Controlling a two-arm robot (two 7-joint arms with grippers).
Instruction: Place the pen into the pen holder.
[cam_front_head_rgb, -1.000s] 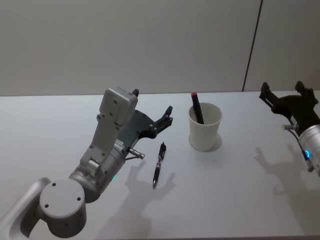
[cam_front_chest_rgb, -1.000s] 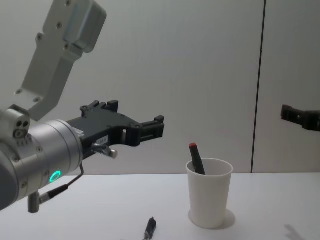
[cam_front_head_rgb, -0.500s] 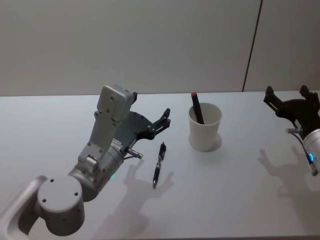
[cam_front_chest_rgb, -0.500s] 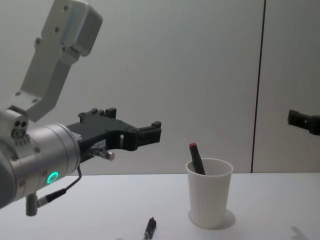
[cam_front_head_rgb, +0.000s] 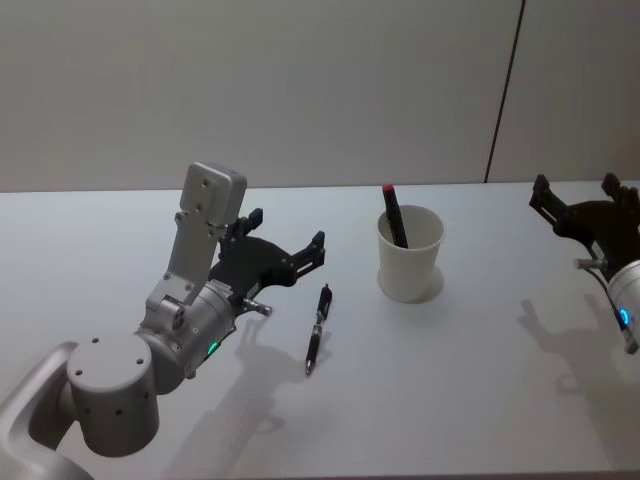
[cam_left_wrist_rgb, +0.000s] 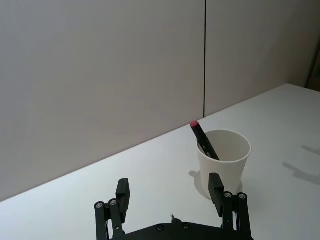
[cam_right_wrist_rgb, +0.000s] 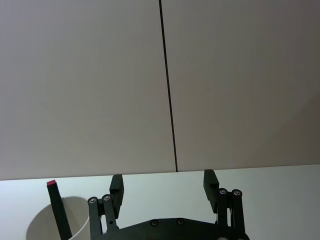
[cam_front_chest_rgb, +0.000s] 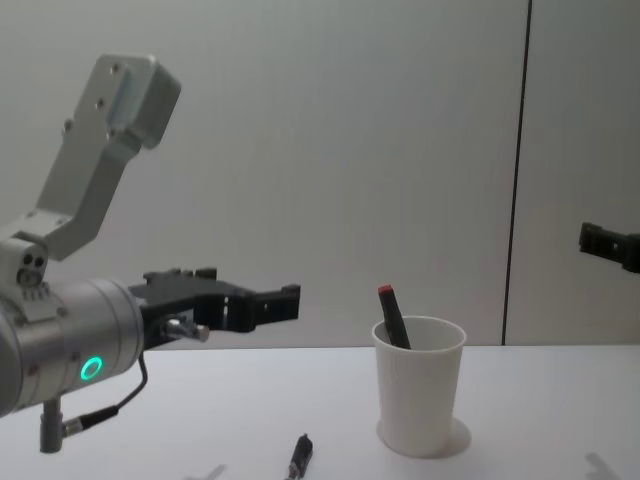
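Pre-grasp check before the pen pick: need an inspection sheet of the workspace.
Surface: white table, flat.
Job's things: black pen lying left of the pen holder, apart from it; pen holder upright, red-capped pen leaning inside.
Clutter: nothing seen.
Grippers: left gripper open, above the table left of the black pen; right gripper open, raised at far right.
Cables: thin cable looping under the left wrist.
Surroundings: grey wall with dark vertical seam.
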